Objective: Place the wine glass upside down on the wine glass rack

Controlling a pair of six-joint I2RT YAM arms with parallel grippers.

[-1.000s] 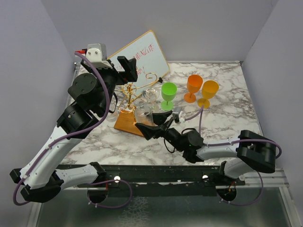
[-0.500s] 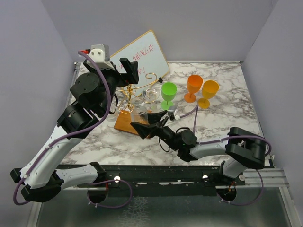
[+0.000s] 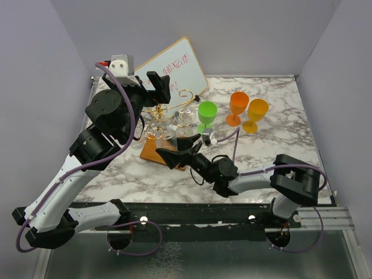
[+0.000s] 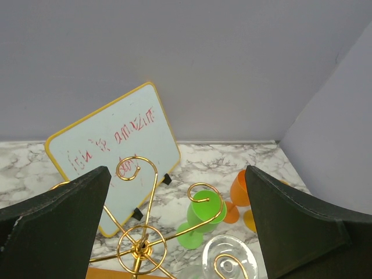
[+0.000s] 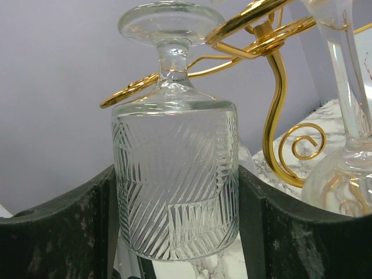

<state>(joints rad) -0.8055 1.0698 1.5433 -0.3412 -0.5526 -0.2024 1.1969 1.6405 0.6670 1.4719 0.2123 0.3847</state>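
both arms wear white shells on the long links and bulky black housings at the joints, with a lilac cable (image 3: 18, 239) looping along each. at eleven o'clock the left arm (image 3: 64, 186) carries a pale grey block (image 3: 121, 65), perhaps with a red plug. the right gripper (image 3: 175, 147) has matte black, scuffed fingers (image 5: 52, 232).

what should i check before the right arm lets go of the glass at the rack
1. wine glass upside down, foot on top: ok
2. fingers of the right gripper on both sides of the bowl: ok
3. stem caught in an arm of the wine glass rack: cannot tell
4. held glass apart from the other clear glass hanging there: ok
5. left gripper open, above the rack, holding nothing: ok
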